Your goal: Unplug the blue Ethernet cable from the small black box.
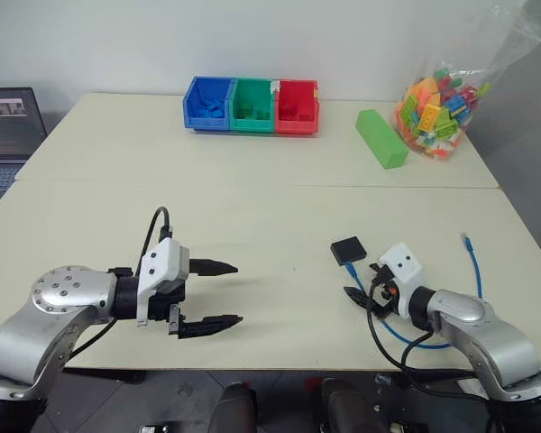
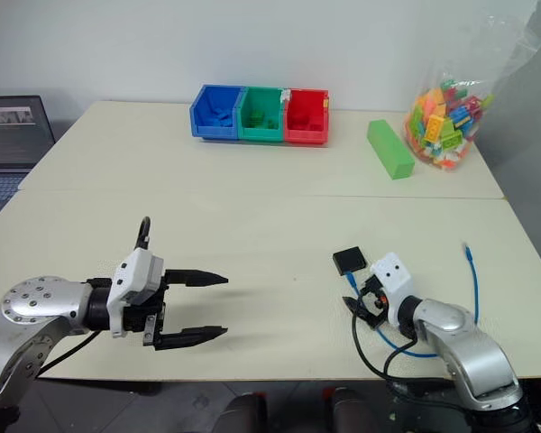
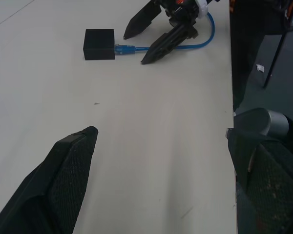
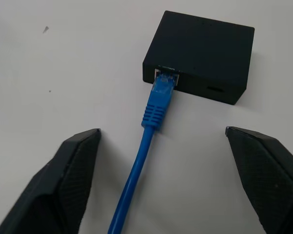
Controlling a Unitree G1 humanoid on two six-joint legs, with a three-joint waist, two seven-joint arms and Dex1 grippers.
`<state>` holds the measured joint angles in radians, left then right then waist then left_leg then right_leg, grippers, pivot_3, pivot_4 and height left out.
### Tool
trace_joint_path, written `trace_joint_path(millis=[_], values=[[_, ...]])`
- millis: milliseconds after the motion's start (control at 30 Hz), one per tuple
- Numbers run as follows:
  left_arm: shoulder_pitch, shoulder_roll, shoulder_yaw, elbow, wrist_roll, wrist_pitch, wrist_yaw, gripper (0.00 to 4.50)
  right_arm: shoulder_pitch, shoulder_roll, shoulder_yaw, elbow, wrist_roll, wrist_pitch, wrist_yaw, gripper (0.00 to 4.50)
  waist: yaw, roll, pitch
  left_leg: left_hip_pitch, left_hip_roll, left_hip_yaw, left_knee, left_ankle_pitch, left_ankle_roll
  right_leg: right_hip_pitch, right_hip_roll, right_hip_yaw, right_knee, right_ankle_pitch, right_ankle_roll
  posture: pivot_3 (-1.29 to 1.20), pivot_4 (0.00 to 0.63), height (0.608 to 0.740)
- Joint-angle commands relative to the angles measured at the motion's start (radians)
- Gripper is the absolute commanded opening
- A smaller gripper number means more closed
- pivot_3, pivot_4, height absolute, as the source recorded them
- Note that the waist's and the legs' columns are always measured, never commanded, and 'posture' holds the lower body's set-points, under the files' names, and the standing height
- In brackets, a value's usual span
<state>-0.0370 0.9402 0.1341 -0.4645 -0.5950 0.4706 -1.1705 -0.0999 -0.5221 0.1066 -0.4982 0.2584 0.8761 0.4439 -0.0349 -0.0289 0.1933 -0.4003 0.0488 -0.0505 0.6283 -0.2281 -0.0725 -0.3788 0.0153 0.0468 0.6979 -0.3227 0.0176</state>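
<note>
Right end effector [image 4: 161, 170] spread wide, straddling the blue Ethernet cable [image 4: 154, 109] untouched (still plugged into small black box [image 4: 200, 56]).

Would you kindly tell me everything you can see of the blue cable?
The blue cable is a thin, flexible bright-blue cord. One plug sits in the port on the black box edge, still connected. From there it runs across the table between the right gripper open fingers, loops near the front edge, then ends free at a loose plug.

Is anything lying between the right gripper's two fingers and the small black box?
Yes: in the right wrist view the blue Ethernet cable runs up between the open right gripper and plugs into the small black box; otherwise bare table.
</note>
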Motion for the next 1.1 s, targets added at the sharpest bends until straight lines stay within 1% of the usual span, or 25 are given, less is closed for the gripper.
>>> trace_joint_path(millis=[33, 100, 167, 333, 467, 500, 633, 700, 833, 1000, 1033, 1100], values=[[-0.018, 0.000, -0.010, -0.019, -0.008, -0.001, -0.005, 4.50, -0.011, 0.019, 0.031, 0.005, -0.021, 0.030, -0.033, 3.15, 0.000, 0.000, 0.000, 0.000, 0.000, 0.000, 0.000, 0.000, 0.000, 0.000, 0.000, 0.000, 0.000, 0.000, 0.000, 0.00, 0.150, 0.740], [-0.018, -0.001, -0.016, -0.019, -0.004, -0.002, -0.001, 4.50, -0.021, 0.024, 0.038, 0.009, -0.025, 0.037, -0.039, 2.69, 0.000, 0.000, 0.000, 0.000, 0.000, 0.000, 0.000, 0.000, 0.000, 0.000, 0.000, 0.000, 0.000, 0.000, 0.000, 0.00, 0.150, 0.740], [-0.018, -0.001, -0.018, -0.018, -0.001, -0.001, 0.003, 4.50, -0.027, 0.023, 0.044, 0.012, -0.031, 0.038, -0.042, 2.14, 0.000, 0.000, 0.000, 0.000, 0.000, 0.000, 0.000, 0.000, 0.000, 0.000, 0.000, 0.000, 0.000, 0.000, 0.000, 0.00, 0.150, 0.740], [-0.028, -0.004, -0.018, -0.015, -0.024, 0.058, 0.037, 4.50, -0.036, 0.013, 0.050, 0.026, -0.037, 0.019, -0.034, 1.07, 0.000, 0.000, 0.000, 0.000, 0.000, 0.000, 0.000, 0.000, 0.000, 0.000, 0.000, 0.000, 0.000, 0.000, 0.000, 0.00, 0.150, 0.740], [-0.043, -0.017, 0.001, 0.010, -0.052, 0.097, 0.058, 4.50, -0.048, -0.018, 0.061, 0.042, -0.059, -0.045, -0.009, 0.14, 0.001, 0.000, 0.000, 0.000, 0.000, 0.000, 0.000, 0.000, 0.000, 0.000, 0.000, 0.000, 0.000, 0.000, 0.000, 0.00, 0.150, 0.740], [-0.052, -0.023, 0.010, 0.021, -0.073, 0.123, 0.070, 4.50, -0.053, -0.025, 0.064, 0.046, -0.065, -0.069, 0.000, 0.08, 0.002, 0.000, 0.000, 0.000, 0.000, 0.000, 0.000, 0.000, 0.000, 0.000, 0.000, 0.000, 0.000, 0.000, 0.000, 0.00, 0.150, 0.740], [-0.089, -0.052, 0.063, 0.073, -0.175, 0.215, 0.103, 4.50, -0.079, -0.056, 0.095, 0.056, -0.103, -0.200, 0.047, 0.08, 0.001, 0.000, 0.000, 0.000, 0.000, 0.000, 0.001, 0.000, 0.000, 0.000, 0.000, -0.001, 0.000, 0.000, 0.000, 0.00, 0.150, 0.740], [-0.113, -0.058, 0.080, 0.110, -0.219, 0.259, 0.107, 4.50, -0.128, -0.074, 0.134, 0.081, -0.151, -0.330, 0.090, 0.08, 0.000, 0.000, 0.000, 0.000, 0.000, 0.000, 0.000, 0.000, 0.000, 0.000, 0.000, 0.000, 0.000, 0.000, 0.000, 0.00, 0.150, 0.740], [-0.185, -0.089, 0.110, 0.172, -0.385, 0.418, 0.140, 4.50, -0.252, -0.102, 0.205, 0.200, -0.261, -0.637, 0.167, 0.08, -0.004, 0.000, 0.000, 0.000, 0.000, 0.000, 0.001, 0.000, 0.000, -0.001, 0.000, -0.001, 0.001, 0.000, 0.000, 0.00, 0.150, 0.740], [-0.272, -0.119, 0.100, 0.221, -0.440, 0.492, 0.181, 4.50, -0.392, -0.093, 0.243, 0.330, -0.296, -0.956, 0.281, 0.08, 0.000, 0.000, 0.000, -0.001, -0.001, 0.000, 0.001, 0.000, 0.000, 0.000, 0.000, -0.001, 0.000, 0.000, 0.000, 0.00, 0.150, 0.740], [-0.291, -0.126, 0.099, 0.232, -0.442, 0.497, 0.190, 4.50, -0.416, -0.088, 0.249, 0.350, -0.298, -1.009, 0.303, 0.08, 0.001, 0.000, 0.000, -0.001, -0.001, 0.000, 0.001, 0.000, 0.000, 0.000, 0.000, -0.002, 0.000, 0.002, -0.004, 0.00, 0.150, 0.740], [-0.314, -0.135, 0.095, 0.245, -0.438, 0.502, 0.197, 4.50, -0.446, -0.078, 0.255, 0.385, -0.300, -1.084, 0.334, 0.08, 0.002, 0.000, 0.000, -0.001, -0.001, -0.001, 0.001, 0.000, 0.000, 0.000, 0.000, -0.002, 0.000, 0.003, -0.004, 0.00, 0.150, 0.740]])
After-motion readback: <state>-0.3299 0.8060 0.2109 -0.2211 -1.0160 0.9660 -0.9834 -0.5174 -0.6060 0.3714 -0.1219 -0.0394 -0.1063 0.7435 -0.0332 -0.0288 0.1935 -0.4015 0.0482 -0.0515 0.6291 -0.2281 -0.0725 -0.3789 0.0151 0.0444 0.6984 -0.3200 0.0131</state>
